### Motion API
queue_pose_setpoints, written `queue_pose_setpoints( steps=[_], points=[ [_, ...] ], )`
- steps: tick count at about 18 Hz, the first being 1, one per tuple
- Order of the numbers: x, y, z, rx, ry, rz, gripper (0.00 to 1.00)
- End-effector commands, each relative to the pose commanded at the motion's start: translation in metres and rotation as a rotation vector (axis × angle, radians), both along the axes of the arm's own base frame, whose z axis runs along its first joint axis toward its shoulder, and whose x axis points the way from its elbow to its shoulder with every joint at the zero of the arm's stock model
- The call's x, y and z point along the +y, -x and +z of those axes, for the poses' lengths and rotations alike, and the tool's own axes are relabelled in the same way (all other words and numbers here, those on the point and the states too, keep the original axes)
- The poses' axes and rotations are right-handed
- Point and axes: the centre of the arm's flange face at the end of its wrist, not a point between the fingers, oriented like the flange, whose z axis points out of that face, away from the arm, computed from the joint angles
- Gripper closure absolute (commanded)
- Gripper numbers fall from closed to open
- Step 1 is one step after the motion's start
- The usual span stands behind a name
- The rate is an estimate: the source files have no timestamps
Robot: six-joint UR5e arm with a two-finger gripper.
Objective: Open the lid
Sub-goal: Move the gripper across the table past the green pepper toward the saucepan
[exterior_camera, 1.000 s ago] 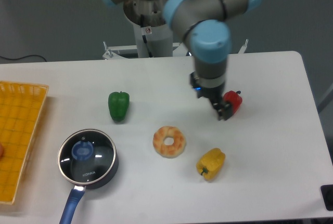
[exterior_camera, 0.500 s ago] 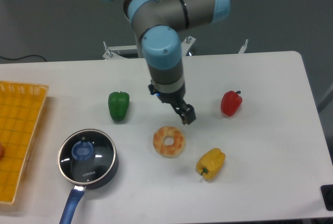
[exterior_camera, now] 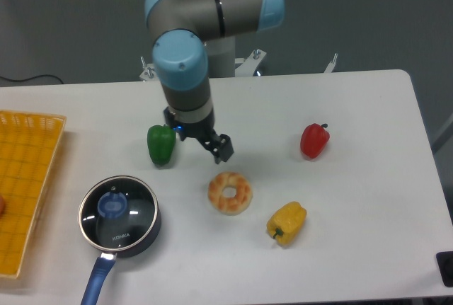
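Observation:
The lid (exterior_camera: 118, 214), a round glass disc with a blue knob at its centre, lies flat on the dark saucepan (exterior_camera: 145, 234) at the front left of the table. The saucepan's blue handle (exterior_camera: 96, 282) points toward the front edge. My gripper (exterior_camera: 220, 148) hangs above the table to the upper right of the lid, between the green pepper and the doughnut, well apart from the lid. Its black fingers appear close together with nothing between them.
A green pepper (exterior_camera: 161, 144) stands just left of the gripper. A doughnut (exterior_camera: 230, 192) lies below the gripper. A yellow pepper (exterior_camera: 287, 223) and a red pepper (exterior_camera: 314, 141) sit to the right. A yellow basket (exterior_camera: 25, 177) occupies the left edge.
The arm has swept left across the table, from beside the red pepper, past the doughnut, to a spot next to the green pepper. The lid and saucepan have not moved.

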Motion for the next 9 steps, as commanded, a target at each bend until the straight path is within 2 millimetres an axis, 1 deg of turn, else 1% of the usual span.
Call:
queue_pose_setpoints(
  steps=[2, 5, 9],
  points=[
    [0.009, -0.016, 0.000, 0.001, -0.003, 0.022, 0.00],
    [0.022, -0.033, 0.000, 0.013, -0.027, 0.049, 0.00],
    [0.026, -0.037, -0.008, 0.007, -0.017, 0.065, 0.00]
  ],
)
